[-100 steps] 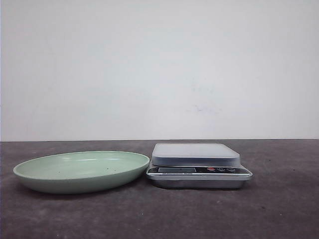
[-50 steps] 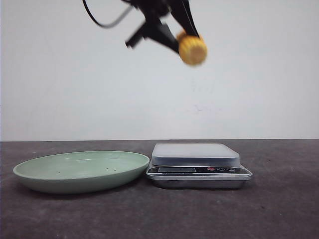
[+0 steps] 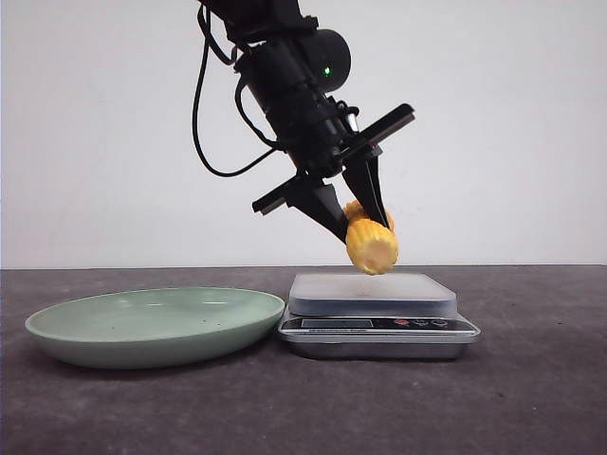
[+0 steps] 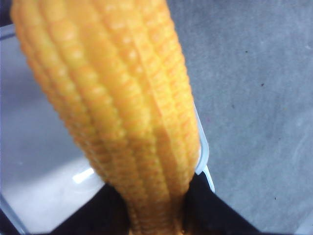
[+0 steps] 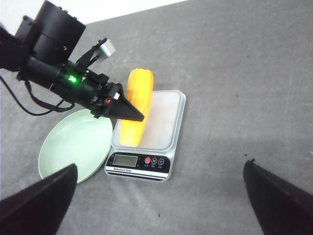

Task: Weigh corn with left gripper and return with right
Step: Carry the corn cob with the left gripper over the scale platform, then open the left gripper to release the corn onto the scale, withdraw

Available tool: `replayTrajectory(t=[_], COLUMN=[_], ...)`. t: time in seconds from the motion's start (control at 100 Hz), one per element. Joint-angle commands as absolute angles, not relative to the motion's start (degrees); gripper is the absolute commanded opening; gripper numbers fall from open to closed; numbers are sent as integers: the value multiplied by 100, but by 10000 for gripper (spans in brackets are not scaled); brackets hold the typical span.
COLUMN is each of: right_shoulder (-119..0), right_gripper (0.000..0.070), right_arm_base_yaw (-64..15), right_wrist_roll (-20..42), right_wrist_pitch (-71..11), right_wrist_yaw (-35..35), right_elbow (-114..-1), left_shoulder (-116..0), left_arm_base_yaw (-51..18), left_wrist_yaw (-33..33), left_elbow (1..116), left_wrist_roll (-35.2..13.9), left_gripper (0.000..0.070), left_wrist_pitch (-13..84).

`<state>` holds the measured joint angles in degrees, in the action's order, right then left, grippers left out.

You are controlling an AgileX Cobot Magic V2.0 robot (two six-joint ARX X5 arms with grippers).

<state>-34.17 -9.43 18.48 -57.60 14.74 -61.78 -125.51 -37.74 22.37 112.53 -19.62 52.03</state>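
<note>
Left end effector (image 3: 356, 216): closed on the corn, its two dark fingers (image 4: 215, 215) pinching one end of the cob; arm angled down from above toward the scale.
Corn (image 3: 371, 242): yellow-orange, ribbed kernel rows, held tilted in the left end effector directly over the scale platform; front view shows its lower end just above or at the platform surface, contact cannot be confirmed. From the right wrist view the cob (image 5: 136, 113) overlaps the platform's near-plate side.
Scale (image 3: 377, 316): silver body, pale flat platform, display and buttons on its front strip; stands on the table just beside the plate.
Plate (image 3: 95, 332): pale green, shallow, on the table to the robot's left of the scale.
Right end effector (image 5: 161, 200): wide apart, both dark fingers spread, holding nothing, high above the table.
Table (image 3: 531, 398): dark grey, matte.
</note>
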Motion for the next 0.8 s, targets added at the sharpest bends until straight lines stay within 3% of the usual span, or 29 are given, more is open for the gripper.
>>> replayTrajectory(t=[0.0,0.29,0.38,0.53,0.69,0.79], right_shoulder=[-3411,-3382,-3382,-3382,-3382,-3382], right_gripper=[682,682,682,682,682,682], right_arm_base_yaw=[-963,-963,-963,-963,-963,-963], right_wrist_roll=[1850,1911,1916,1931,1931,1935], right_wrist_pitch=[-5741,-5752,-5752,-5752,-5756,-5756], right_wrist_yaw=[1452,1455,1455,1455,1455,1455], right_elbow=[-6278,-6278,-6278,-6278,-6278,-6278], left_shoulder=[-12724,-12853,-12862,-12862,-12862,-12860], left_arm_base_yaw=[-3828,-3830,-3826,-3826,-3828,-3817], left_wrist_yaw=[2230,2226,2224,2182,2187,2185], left_elbow=[11373,11373,11373,11373,11373,11378], left_wrist_roll=[-2047,-2053,-2056,-2058,-2058,-2058], left_gripper=[3,5,55,227,499,631], left_wrist_pitch=[5142,5367,5398,5428,5452,5509])
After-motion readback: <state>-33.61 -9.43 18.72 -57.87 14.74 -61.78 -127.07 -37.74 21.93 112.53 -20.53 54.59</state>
